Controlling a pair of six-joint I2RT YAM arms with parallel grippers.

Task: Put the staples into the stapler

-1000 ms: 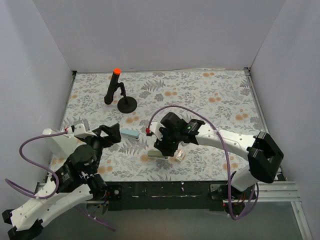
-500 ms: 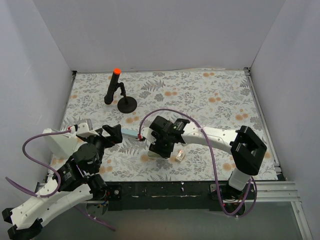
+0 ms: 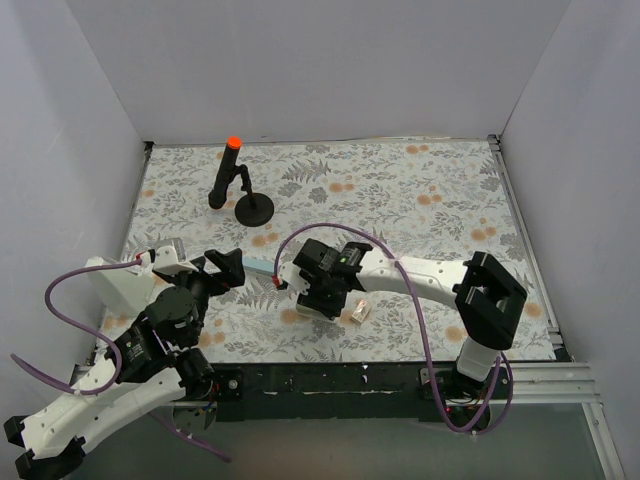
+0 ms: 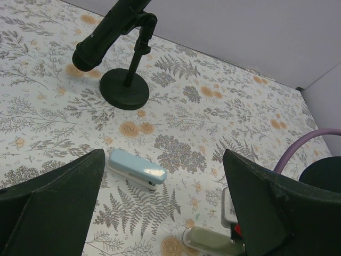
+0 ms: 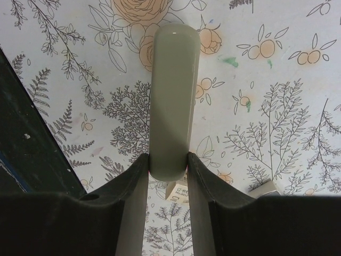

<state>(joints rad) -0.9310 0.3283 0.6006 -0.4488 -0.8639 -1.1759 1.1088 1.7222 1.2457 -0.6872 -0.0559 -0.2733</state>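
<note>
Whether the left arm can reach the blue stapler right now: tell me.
Probably yes. The left gripper is open, the blue stapler lies just ahead on bare table, and the right gripper grips the green stapler aside.

Both the left arm (image 3: 90,408) and the right arm (image 3: 425,272) have white link shells, black joint housings and black wrist blocks. A thin purple cable (image 4: 298,144) loops loose off each arm. The left fingers (image 4: 53,208) are matte black, broad and wedge-shaped; the right fingers (image 5: 128,208) read dark grey, flat-faced, flaring wider toward the camera.
</note>
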